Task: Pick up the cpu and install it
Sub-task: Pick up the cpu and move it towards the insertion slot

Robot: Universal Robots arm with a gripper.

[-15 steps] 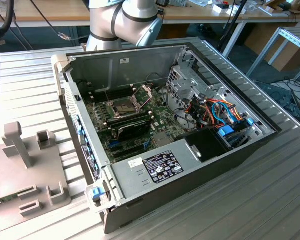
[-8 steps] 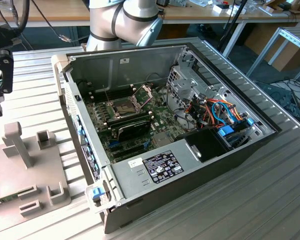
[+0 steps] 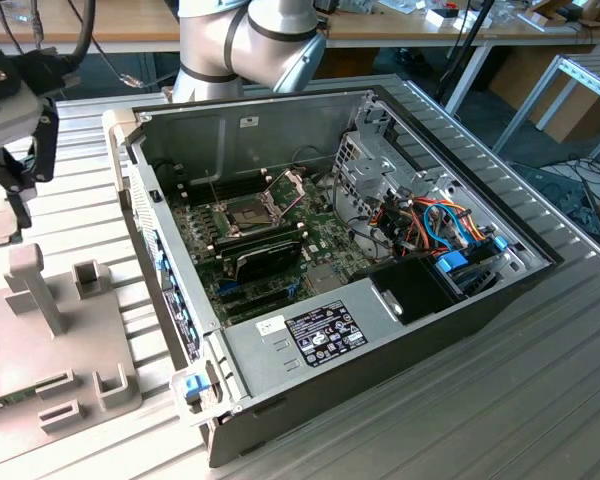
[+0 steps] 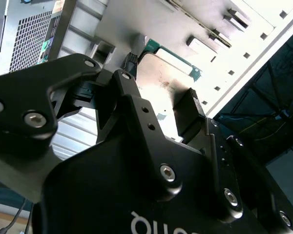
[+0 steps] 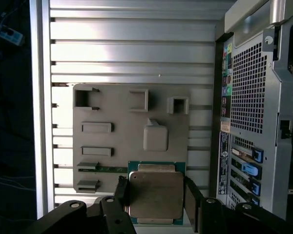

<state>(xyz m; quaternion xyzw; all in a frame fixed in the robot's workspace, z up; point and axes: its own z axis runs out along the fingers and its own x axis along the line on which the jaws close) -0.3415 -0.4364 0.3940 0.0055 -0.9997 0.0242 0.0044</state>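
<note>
First wrist view: gripper (image 5: 155,194) seemingly pinches the cpu (image 5: 155,201); the exterior view shows the open socket (image 3: 248,212).

We see the cpu (image 5: 155,195) in the first wrist view as a small, flat, square chip. Its dull silver-grey metal top has rounded corners and sits on a green board that shows as a thin border around it. It faces the camera squarely, lying level and not tilted. The fingers (image 5: 191,197) of the gripper (image 5: 155,196) press against two opposite edges and hold it clear above the near end of the grey fixture plate (image 5: 117,112). In the second wrist view we make out the cpu's green rim and a bright flat face (image 4: 161,83) between the same fingers.
</note>
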